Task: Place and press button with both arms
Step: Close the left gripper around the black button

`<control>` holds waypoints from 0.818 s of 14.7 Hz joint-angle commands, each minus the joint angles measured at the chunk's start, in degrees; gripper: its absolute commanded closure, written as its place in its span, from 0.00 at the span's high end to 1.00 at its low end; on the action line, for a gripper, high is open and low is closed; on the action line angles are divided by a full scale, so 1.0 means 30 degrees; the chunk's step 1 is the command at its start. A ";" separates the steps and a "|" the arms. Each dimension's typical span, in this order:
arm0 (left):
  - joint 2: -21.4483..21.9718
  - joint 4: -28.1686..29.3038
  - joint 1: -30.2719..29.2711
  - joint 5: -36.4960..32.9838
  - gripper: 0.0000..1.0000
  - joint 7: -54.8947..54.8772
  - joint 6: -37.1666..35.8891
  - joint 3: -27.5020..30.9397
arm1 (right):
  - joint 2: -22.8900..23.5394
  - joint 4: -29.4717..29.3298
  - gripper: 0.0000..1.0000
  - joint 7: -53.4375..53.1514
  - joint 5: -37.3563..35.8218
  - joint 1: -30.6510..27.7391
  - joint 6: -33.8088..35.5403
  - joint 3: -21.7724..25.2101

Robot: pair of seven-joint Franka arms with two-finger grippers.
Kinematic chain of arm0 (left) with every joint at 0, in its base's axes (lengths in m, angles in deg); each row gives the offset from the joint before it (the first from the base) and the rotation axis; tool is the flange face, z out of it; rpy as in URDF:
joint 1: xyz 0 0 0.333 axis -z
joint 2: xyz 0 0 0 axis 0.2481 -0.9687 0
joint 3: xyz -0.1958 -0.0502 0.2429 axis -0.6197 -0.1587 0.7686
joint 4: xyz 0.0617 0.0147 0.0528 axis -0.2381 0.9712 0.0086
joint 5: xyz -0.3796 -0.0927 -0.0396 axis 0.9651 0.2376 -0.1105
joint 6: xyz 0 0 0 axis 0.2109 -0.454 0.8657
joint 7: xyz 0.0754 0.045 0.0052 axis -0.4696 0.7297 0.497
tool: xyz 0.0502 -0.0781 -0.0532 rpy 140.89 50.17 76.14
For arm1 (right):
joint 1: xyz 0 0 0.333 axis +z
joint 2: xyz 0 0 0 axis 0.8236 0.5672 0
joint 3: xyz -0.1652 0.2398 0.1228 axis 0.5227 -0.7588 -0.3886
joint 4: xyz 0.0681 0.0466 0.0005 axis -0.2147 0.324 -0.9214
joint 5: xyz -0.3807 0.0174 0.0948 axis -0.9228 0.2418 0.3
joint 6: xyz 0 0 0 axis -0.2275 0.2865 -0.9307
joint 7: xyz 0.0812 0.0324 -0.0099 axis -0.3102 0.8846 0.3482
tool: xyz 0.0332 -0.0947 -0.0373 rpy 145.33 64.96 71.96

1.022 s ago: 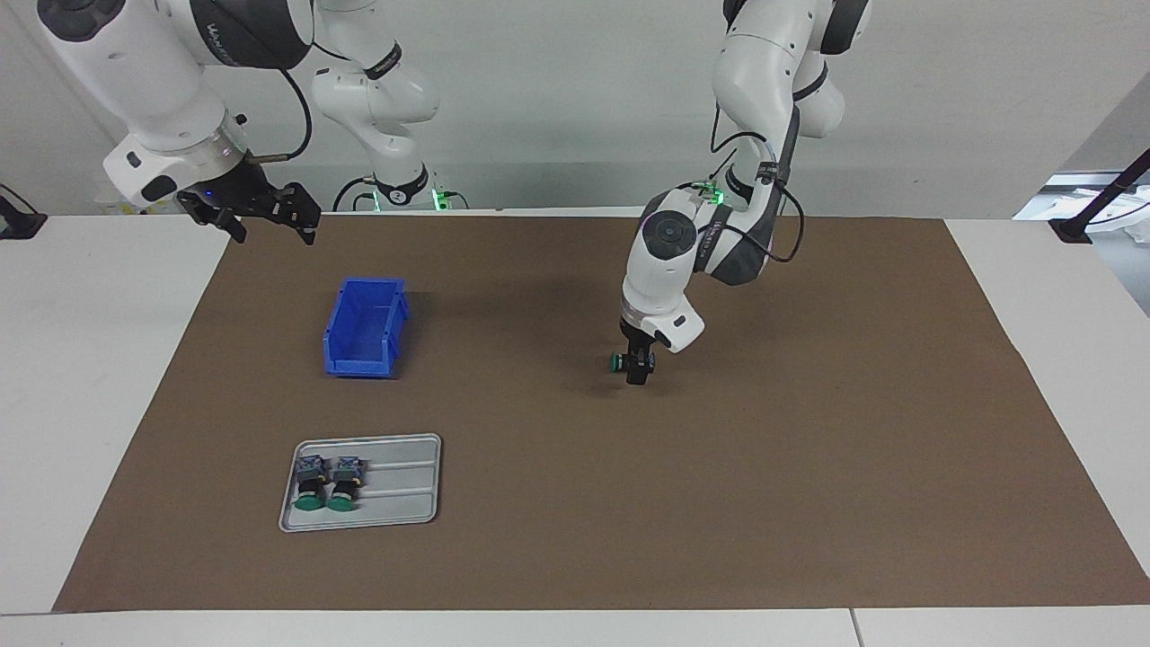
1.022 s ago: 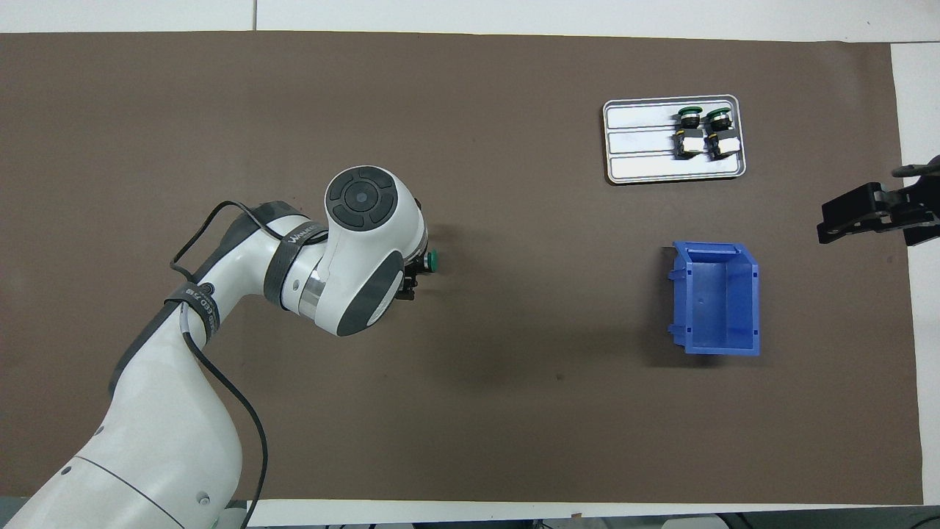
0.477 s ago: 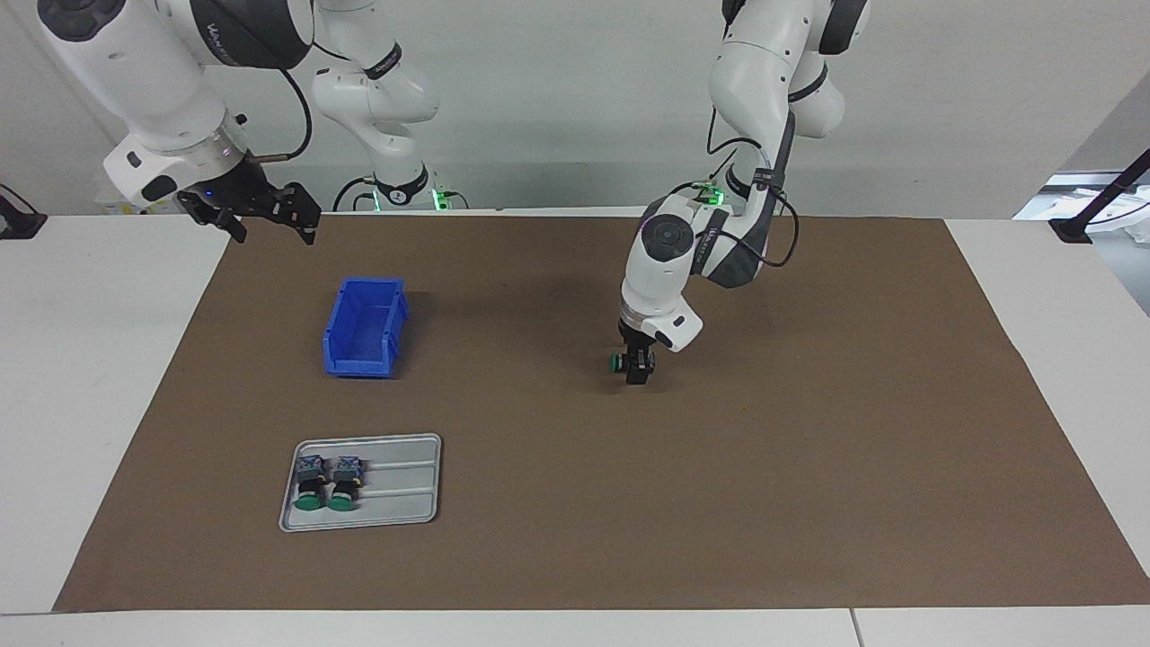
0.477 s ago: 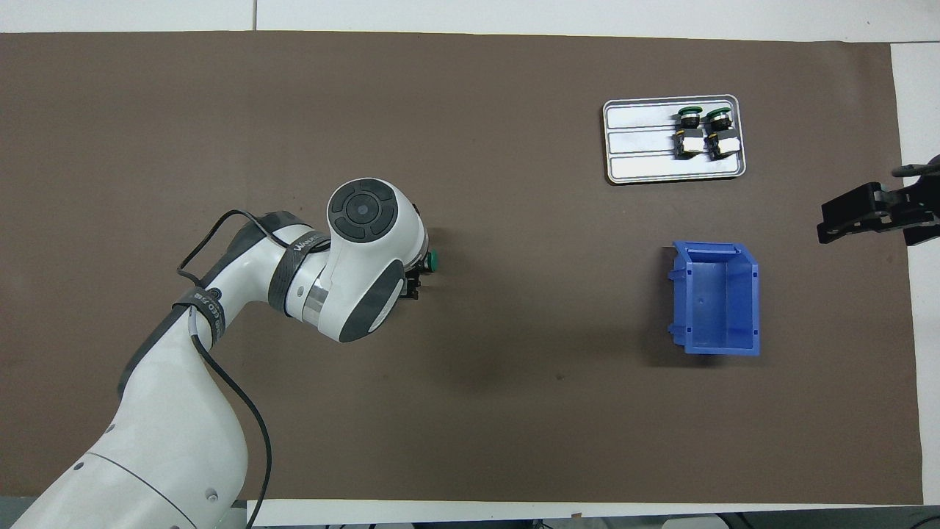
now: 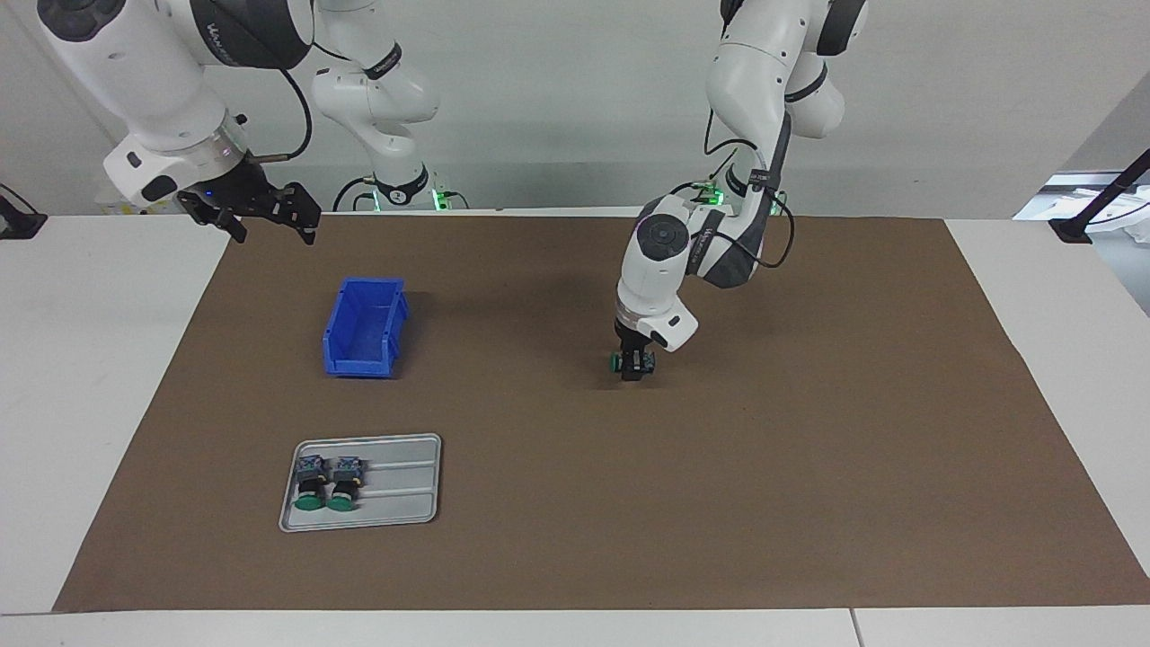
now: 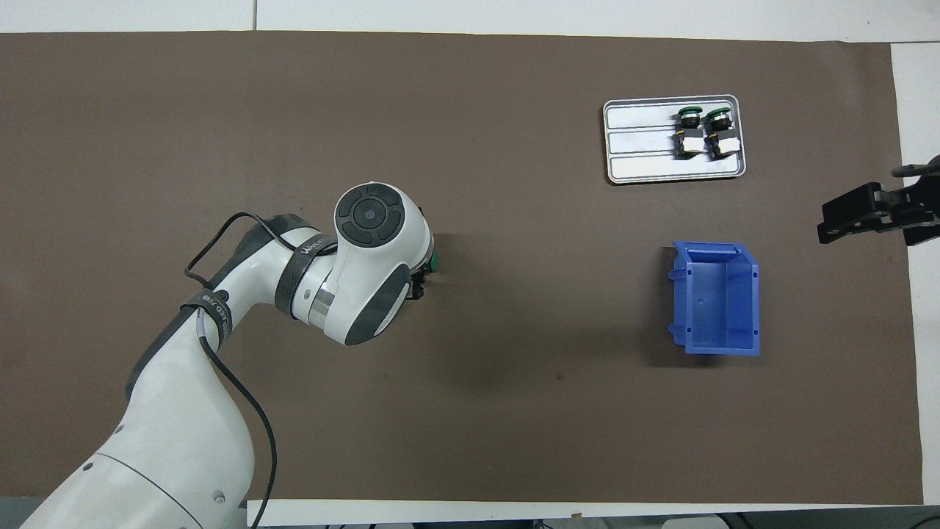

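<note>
My left gripper (image 5: 636, 367) points down at the middle of the brown mat and is closing on a button (image 5: 618, 362). The button lies sideways, its green cap toward the right arm's end, on the mat. In the overhead view the left wrist hides most of it; only the green cap (image 6: 434, 261) shows. Two more buttons (image 5: 327, 482) lie side by side in the grey tray (image 5: 400, 490), and show in the overhead view too (image 6: 705, 132). My right gripper (image 5: 260, 214) waits, open and empty, over the mat's edge at the right arm's end (image 6: 874, 214).
A blue bin (image 5: 363, 327) stands open on the mat, nearer to the robots than the grey tray (image 6: 639, 143); it also shows in the overhead view (image 6: 716, 297). The brown mat (image 5: 809, 449) covers most of the white table.
The left arm has lowered its open gripper slightly around the button on the mat and its wrist has shifted a little. The right arm has not moved.
</note>
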 commanded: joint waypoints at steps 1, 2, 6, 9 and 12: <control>0.0081 0.0334 0.0254 0.0206 0.35 0.0117 0.0489 0.0216 | -0.0444 0.0509 1.00 0.0280 -0.0033 -0.0095 -0.0196 -0.0094; 0.0081 0.0305 0.0254 0.0206 0.30 0.0117 0.0489 0.0216 | -0.0444 0.0509 1.00 0.0280 -0.0033 -0.0095 -0.0196 -0.0065; 0.0052 0.0102 0.0225 0.0206 0.19 0.0058 0.0343 0.0216 | -0.0444 0.0509 1.00 0.0280 -0.0033 -0.0095 -0.0196 -0.0094; 0.0431 0.0100 -0.0038 0.0206 0.19 -0.0059 0.0196 0.0216 | -0.0444 0.0509 1.00 0.0280 -0.0033 -0.0095 -0.0196 -0.0094; 0.0870 0.0129 -0.0215 0.0235 0.19 -0.0146 0.0196 0.0216 | -0.0444 0.0509 0.99 0.0280 -0.0033 -0.0095 -0.0196 -0.0094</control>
